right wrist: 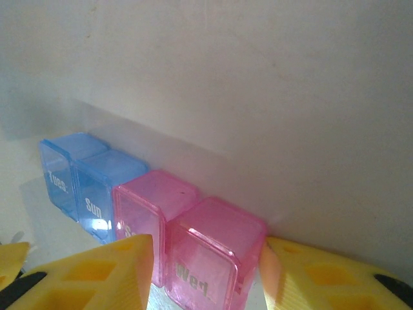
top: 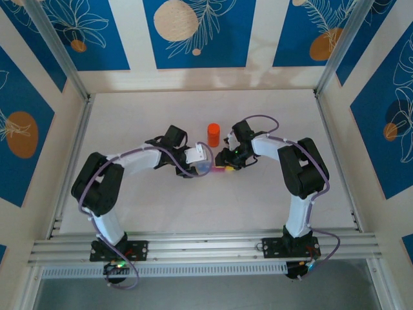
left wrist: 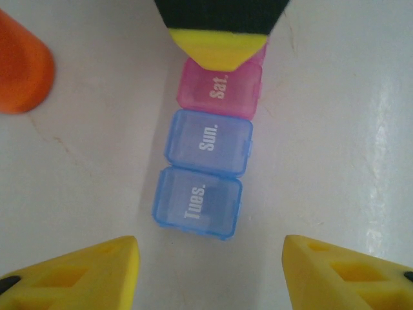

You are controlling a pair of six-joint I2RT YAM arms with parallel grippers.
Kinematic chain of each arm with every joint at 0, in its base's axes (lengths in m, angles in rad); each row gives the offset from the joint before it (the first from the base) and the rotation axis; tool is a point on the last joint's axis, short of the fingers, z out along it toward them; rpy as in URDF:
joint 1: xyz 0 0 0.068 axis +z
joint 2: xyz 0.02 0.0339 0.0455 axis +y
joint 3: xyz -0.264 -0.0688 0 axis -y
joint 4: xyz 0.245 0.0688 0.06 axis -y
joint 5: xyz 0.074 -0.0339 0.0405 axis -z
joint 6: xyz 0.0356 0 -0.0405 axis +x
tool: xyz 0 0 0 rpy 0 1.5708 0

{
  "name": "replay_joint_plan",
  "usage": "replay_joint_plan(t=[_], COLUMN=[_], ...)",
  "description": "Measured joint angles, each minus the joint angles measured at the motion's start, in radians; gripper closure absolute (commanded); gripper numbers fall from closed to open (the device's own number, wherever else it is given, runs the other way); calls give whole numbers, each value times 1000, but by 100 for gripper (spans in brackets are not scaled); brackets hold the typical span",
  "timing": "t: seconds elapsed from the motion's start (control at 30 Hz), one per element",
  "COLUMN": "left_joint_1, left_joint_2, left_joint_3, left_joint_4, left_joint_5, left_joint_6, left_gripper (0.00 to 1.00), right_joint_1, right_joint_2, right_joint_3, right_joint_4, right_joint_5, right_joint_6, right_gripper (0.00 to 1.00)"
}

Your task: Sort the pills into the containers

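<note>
Strip of pill boxes noted near the middle of the table, lying flat, lids shut. Four joined boxes are counted in the right wrist view: two blue marked "Tues." and "Sun.", then two pink, the last marked "Wed."

Left gripper is placed at 9 o'clock of the strip. In its own view the fingers are seen spread wide, the blue "Tues." end lying just ahead of the gap, untouched.

Right gripper is placed at 3 o'clock of the strip. Its fingers are set close on either side of the pink "Wed." box. A sliver of gap is seen at one finger, so whether the box is pinched cannot be told. One of its fingers is seen over the strip's pink end.

Orange bottle stands upright at 12 o'clock of the strip, near but apart.
</note>
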Motion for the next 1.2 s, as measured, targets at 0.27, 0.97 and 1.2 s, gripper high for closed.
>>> replay_joint_plan(t=[0.27,0.97,1.2], left_joint_1=[-8,-32,-35], left_joint_2=[32,80,114], left_joint_3=[18,68,110], left_joint_4=[-32,1,-22], left_joint_5=[-4,-72,-76], left_joint_6=[72,87,105], left_gripper=[40,35,33], right_joint_1=[-3,-3,-3], right_joint_2=[2,3,3], right_joint_3=[0,0,0], right_joint_4=[2,6,8], right_joint_5=[-8,-13,-15], right_joint_6=[0,-3,-4], right_gripper=[55,55,55])
